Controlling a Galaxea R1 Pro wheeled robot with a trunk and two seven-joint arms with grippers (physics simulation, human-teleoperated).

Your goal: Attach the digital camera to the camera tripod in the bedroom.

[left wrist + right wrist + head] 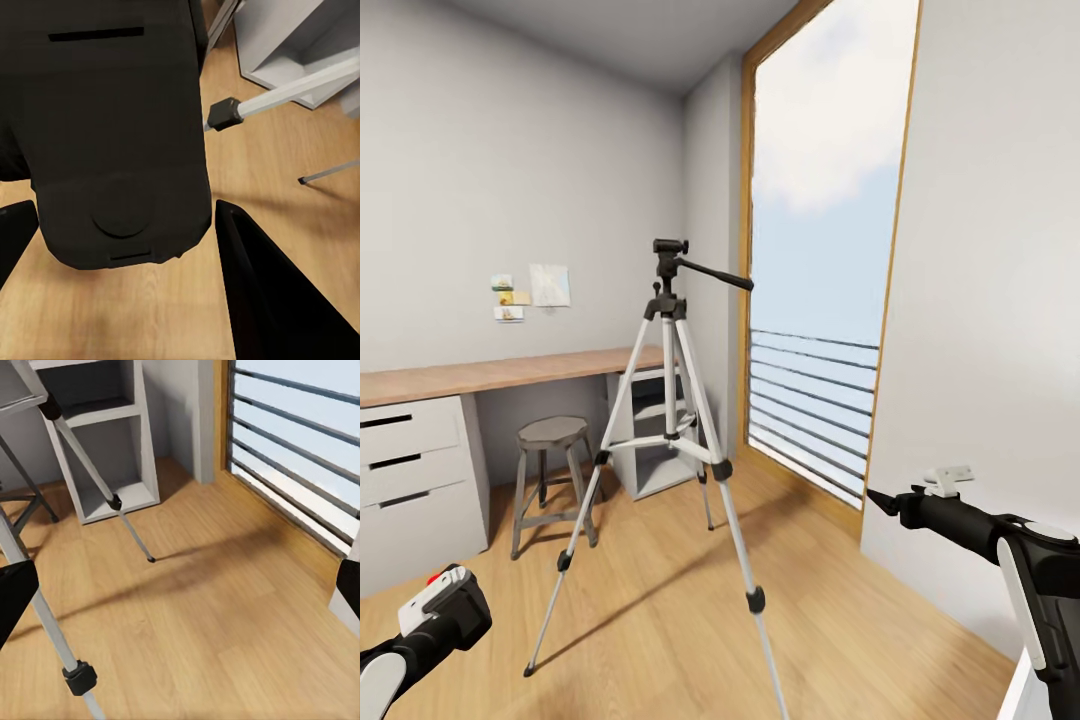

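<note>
Mostly the digital camera (112, 127) hides between left end effector (124, 247) fingers

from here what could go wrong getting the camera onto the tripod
1. The camera tripod has legs splayed across the floor toward the robot; driving closer could knock one.
2. The tripod head sits high, while the left pincer holds the digital camera low, so a long lift could loosen the grasp.

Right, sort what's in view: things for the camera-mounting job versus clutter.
For the job:
- camera, held between the left fingers
- tripod

Just lying about:
- stool
- desk
- drawers
- wall notes
</note>
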